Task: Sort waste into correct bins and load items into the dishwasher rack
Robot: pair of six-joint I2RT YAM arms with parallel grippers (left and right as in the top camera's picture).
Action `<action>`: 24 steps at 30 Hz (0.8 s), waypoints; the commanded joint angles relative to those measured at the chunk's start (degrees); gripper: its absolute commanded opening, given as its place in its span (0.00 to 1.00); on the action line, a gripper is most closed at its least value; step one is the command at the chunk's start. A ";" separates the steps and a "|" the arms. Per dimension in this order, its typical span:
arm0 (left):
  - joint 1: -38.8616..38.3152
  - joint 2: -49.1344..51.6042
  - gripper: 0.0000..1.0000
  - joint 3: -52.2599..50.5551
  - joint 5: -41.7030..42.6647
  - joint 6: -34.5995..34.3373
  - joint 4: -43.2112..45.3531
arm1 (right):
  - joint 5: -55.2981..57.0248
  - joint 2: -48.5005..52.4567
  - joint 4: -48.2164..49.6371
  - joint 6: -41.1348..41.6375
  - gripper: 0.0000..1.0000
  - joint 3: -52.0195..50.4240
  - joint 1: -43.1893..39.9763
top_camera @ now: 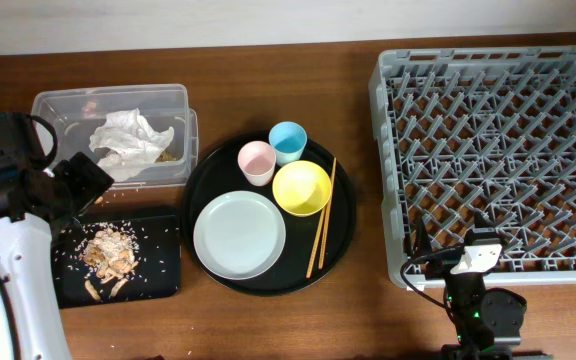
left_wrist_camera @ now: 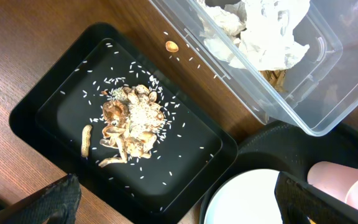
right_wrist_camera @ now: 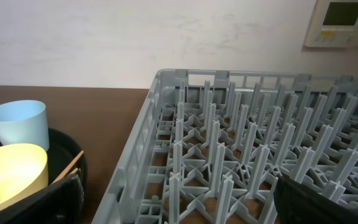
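Observation:
A crumpled white napkin lies in the clear box. Food scraps lie in the shallow black tray. The pink cup, blue cup, yellow bowl, grey plate and chopsticks sit on the round black tray. The grey rack stands at the right and holds nothing. My left gripper is open and empty above the back left corner of the shallow tray. My right gripper is open and empty at the rack's front left corner.
A stray scrap lies on the wooden table between the clear box and the shallow tray. Rice grains are scattered around the scrap pile. A brownish bit shows under the napkin. A wall runs behind the table.

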 commanded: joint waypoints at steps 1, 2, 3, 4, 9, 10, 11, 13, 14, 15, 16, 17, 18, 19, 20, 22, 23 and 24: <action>0.31 -0.76 0.99 0.46 -0.20 0.33 -0.11 | 0.09 -0.42 -0.11 -0.35 0.99 -0.42 -0.37; 0.31 -0.76 0.99 0.46 -0.20 0.33 -0.11 | 0.11 -0.42 -0.11 -0.35 0.99 -0.42 -0.37; 0.31 -0.76 0.99 0.46 -0.20 0.33 -0.11 | 0.13 -0.42 -0.11 -0.37 0.99 -0.42 -0.37; 0.31 -0.76 0.99 0.46 -0.20 0.33 -0.11 | 0.13 -0.42 -0.11 -0.37 0.99 -0.42 -0.37; 0.31 -0.76 0.99 0.46 -0.20 0.33 -0.11 | -6.05 -0.42 1.77 5.31 0.99 -0.42 -0.37; 0.31 -0.76 0.99 0.46 -0.20 0.33 -0.09 | -13.14 -0.44 3.61 11.74 0.99 -0.42 -0.37; 0.31 -0.76 0.99 0.46 -0.20 0.33 -0.11 | -20.11 -0.42 4.90 18.51 0.99 -0.42 -0.37; 0.31 -0.76 0.99 0.46 -0.20 0.33 -0.11 | -44.02 -0.44 6.25 43.01 0.99 -0.42 -0.37; 0.31 -0.76 0.99 0.46 -0.20 0.33 -0.11 | -44.94 -0.44 7.13 48.59 0.99 -0.42 -0.37; 0.31 -0.76 0.99 0.46 -0.20 0.33 -0.11 | -44.87 -0.44 8.24 52.48 0.99 -0.42 -0.37; 0.31 -0.76 0.99 0.46 -0.20 0.33 -0.11 | -43.45 -0.42 10.93 60.52 0.99 -0.42 -0.37; 0.31 -0.76 0.99 0.46 -0.20 0.33 -0.11 | -42.62 -0.42 14.34 64.89 0.99 -0.42 -0.37; 0.31 -0.76 0.99 0.46 -0.20 0.33 -0.09 | -42.58 -0.42 19.12 67.32 0.99 -0.42 -0.37; 0.31 -0.76 0.99 0.46 -0.20 0.33 -0.11 | -42.36 -0.42 24.94 68.54 0.99 -0.37 -0.37; 0.31 -0.76 0.99 0.46 -0.20 0.33 -0.11 | -41.59 -0.42 30.03 69.72 0.99 -0.02 -0.37; 0.31 -0.76 0.99 0.46 -0.20 0.33 -0.07 | -37.35 -0.42 34.27 70.95 0.99 3.28 -0.37; 0.31 -0.76 0.99 0.46 -0.20 0.33 -0.11 | -35.85 -0.13 32.48 70.75 0.98 5.51 -0.39; 0.31 -0.76 0.99 0.46 -0.20 0.33 -0.11 | -34.34 0.74 28.37 68.98 0.99 9.11 -0.39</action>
